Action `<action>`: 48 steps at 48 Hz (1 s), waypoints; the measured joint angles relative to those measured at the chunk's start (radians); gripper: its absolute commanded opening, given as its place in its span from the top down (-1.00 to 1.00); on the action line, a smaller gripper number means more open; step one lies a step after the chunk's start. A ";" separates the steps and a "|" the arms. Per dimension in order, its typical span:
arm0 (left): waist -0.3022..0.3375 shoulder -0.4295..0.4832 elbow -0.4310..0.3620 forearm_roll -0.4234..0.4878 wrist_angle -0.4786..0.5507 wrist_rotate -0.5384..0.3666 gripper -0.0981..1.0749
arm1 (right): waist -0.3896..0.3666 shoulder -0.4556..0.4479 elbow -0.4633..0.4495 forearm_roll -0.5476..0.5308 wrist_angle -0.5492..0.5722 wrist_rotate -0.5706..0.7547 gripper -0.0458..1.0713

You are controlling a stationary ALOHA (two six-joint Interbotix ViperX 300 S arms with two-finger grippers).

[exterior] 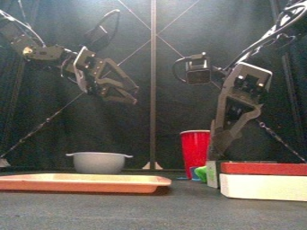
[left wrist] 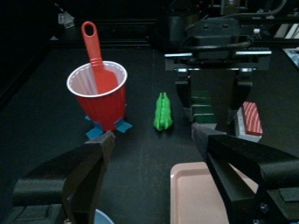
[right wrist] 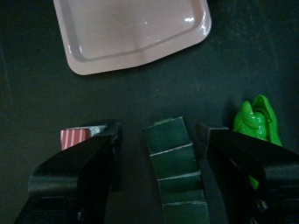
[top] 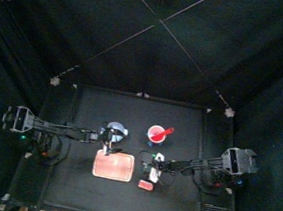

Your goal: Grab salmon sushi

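While the right tool [right wrist: 163, 188] hangs spread wide and empty over a dark green block [right wrist: 173, 157], the salmon sushi [right wrist: 79, 136] lies just outside its jaw at 9 o'clock. Pink board [right wrist: 128, 35] at 12, clear table between. Left tool [left wrist: 158, 175] also open, empty.

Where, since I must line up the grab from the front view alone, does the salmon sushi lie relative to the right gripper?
Observer: The salmon sushi lies just outside one jaw of the right gripper, not between the jaws.
Operator: What is between them?
Observer: A dark green block; the jaws stand wide open on either side of it.
Operator: And the pink board?
Observer: The pink board lies apart from the sushi, with bare table between.
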 measured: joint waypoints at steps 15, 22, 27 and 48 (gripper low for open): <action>0.000 -0.002 0.005 -0.002 0.002 0.000 -0.93 | 0.000 -0.121 0.000 0.008 0.038 0.008 -0.83; 0.000 -0.021 0.014 -0.002 0.003 0.000 -0.93 | 0.000 -0.238 0.011 0.078 0.081 0.011 -0.82; 0.000 -0.038 0.025 0.000 0.003 0.000 -0.93 | 0.000 -0.316 0.014 0.178 0.137 0.012 -0.82; -0.020 -0.077 0.048 -0.020 0.003 -0.002 -0.93 | 0.008 -0.422 0.031 0.765 0.238 0.066 -0.82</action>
